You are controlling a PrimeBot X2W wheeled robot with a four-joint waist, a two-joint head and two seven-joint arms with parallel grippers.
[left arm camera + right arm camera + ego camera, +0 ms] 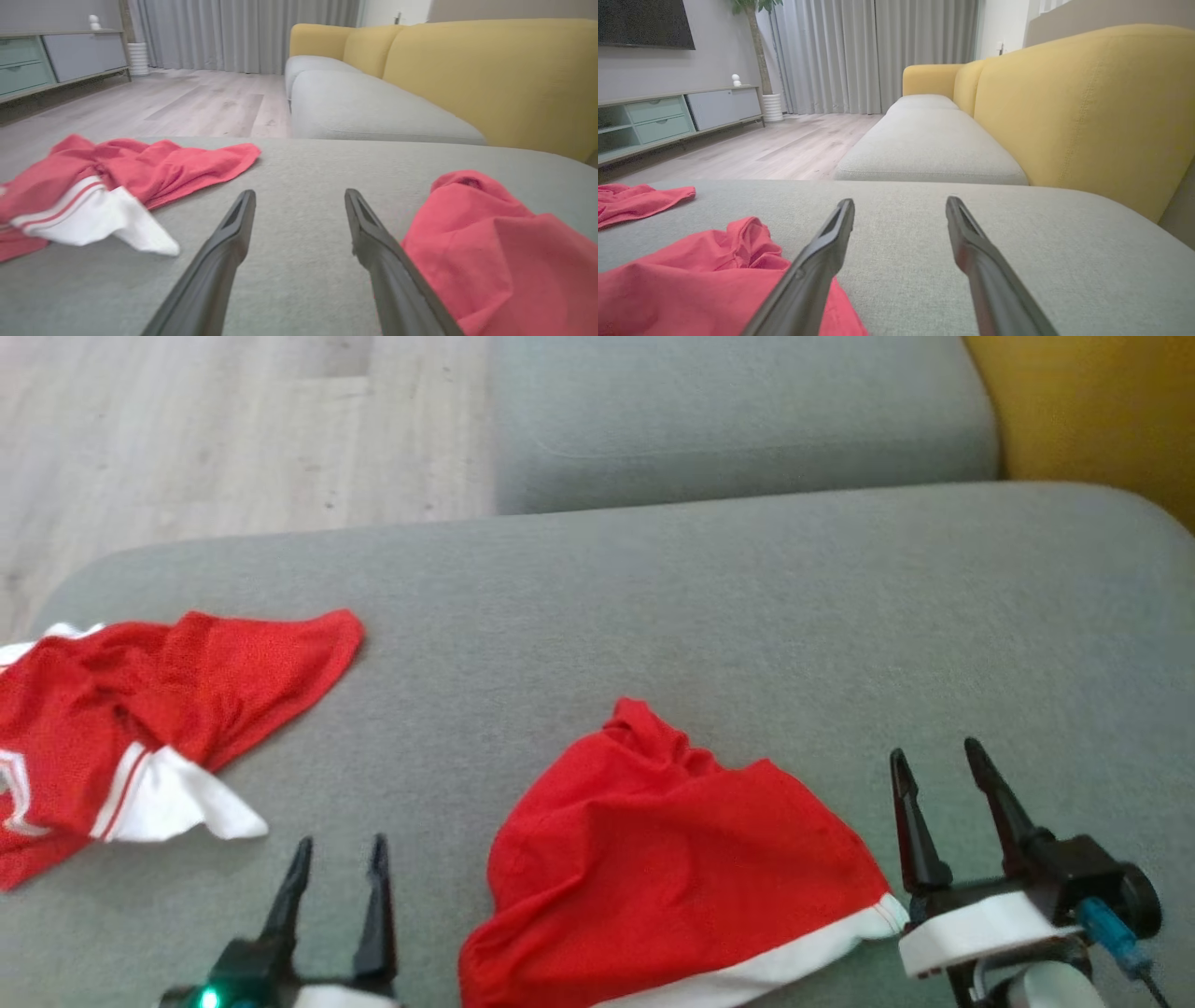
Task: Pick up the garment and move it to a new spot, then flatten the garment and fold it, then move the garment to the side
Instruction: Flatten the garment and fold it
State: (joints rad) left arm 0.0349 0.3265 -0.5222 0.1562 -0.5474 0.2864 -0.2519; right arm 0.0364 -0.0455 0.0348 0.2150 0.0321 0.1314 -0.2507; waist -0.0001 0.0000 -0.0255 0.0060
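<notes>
Agape: left tool (341, 843), right tool (935, 750).

Head view: high, looking down on grey cushion (747, 616); wrist views: low, near same cushion, facing yellow backrest (490, 70).

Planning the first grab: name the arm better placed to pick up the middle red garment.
Right, probably. The right claw is open beside the white-hemmed corner of the garment; the open left claw sits slightly farther from it.
</notes>
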